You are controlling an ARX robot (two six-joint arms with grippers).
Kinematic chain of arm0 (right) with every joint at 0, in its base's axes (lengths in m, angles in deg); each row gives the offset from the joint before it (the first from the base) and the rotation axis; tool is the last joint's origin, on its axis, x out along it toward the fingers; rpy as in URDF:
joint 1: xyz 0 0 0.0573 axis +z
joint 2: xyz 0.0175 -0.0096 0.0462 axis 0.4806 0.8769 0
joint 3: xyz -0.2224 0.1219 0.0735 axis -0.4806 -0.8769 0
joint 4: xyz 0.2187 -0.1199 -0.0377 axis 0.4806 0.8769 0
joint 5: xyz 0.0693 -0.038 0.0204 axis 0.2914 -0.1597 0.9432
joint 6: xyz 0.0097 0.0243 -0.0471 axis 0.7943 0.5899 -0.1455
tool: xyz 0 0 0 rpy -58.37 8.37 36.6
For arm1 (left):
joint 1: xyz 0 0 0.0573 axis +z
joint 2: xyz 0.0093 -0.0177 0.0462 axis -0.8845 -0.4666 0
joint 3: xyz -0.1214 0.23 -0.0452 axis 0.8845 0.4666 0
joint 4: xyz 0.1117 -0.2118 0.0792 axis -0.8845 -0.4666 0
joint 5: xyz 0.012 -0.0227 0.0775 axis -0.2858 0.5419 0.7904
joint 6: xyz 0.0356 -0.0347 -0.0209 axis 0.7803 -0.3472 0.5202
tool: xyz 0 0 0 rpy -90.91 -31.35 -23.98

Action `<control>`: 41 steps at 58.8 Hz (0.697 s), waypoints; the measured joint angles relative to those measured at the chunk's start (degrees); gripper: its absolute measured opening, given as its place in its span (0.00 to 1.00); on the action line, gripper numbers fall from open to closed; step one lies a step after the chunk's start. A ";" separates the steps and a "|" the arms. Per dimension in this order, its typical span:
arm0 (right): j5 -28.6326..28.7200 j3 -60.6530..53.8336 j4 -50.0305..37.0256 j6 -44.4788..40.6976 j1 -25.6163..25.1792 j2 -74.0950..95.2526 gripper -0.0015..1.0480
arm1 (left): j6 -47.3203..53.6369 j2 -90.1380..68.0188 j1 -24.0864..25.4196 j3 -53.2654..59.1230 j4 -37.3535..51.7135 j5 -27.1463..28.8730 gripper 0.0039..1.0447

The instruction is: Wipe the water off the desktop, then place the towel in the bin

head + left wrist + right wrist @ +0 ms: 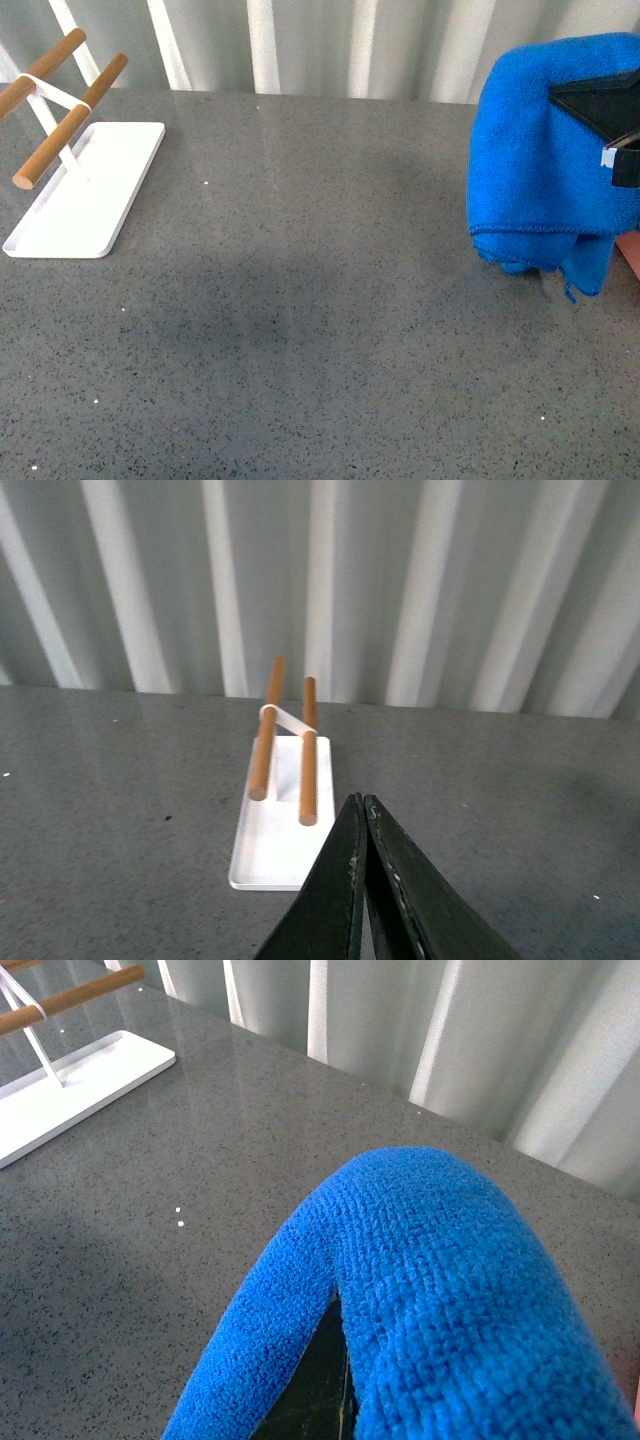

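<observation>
The blue towel (540,150) hangs in folds above the right side of the grey speckled desktop (320,330), its lower edge just off the surface. My right gripper (590,105) is shut on the towel, and only its black body shows from the right edge. In the right wrist view the towel (430,1290) drapes over the fingers and partly hides them. A salmon-pink sliver of the bin (632,255) shows at the right edge, below the towel. My left gripper (361,802) is shut on nothing, above the desktop (520,810). I cannot make out water.
A flat white tray (85,195) carrying wooden rods (60,135) stands at the back left, ahead of the left gripper as the tray (270,850). A corrugated white wall (300,45) runs behind the desktop. A dim darker patch (250,300) lies mid-desktop.
</observation>
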 joint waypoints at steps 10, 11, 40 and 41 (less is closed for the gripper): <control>-0.81 -0.02 -0.04 0.04 1.29 -0.02 0.03 | 0.00 3.32 -0.94 1.70 -1.05 0.04 0.03; -0.83 -0.02 -0.04 0.07 1.36 -0.02 0.03 | 0.00 3.63 -0.96 1.70 -1.20 0.00 0.03; -1.16 -0.85 -0.55 0.26 1.36 -0.59 0.03 | 0.00 13.77 -0.96 1.70 -10.88 0.13 0.03; -1.16 -0.85 -0.55 0.26 1.33 -0.59 0.03 | 0.00 13.77 -0.96 1.70 -10.88 0.15 0.03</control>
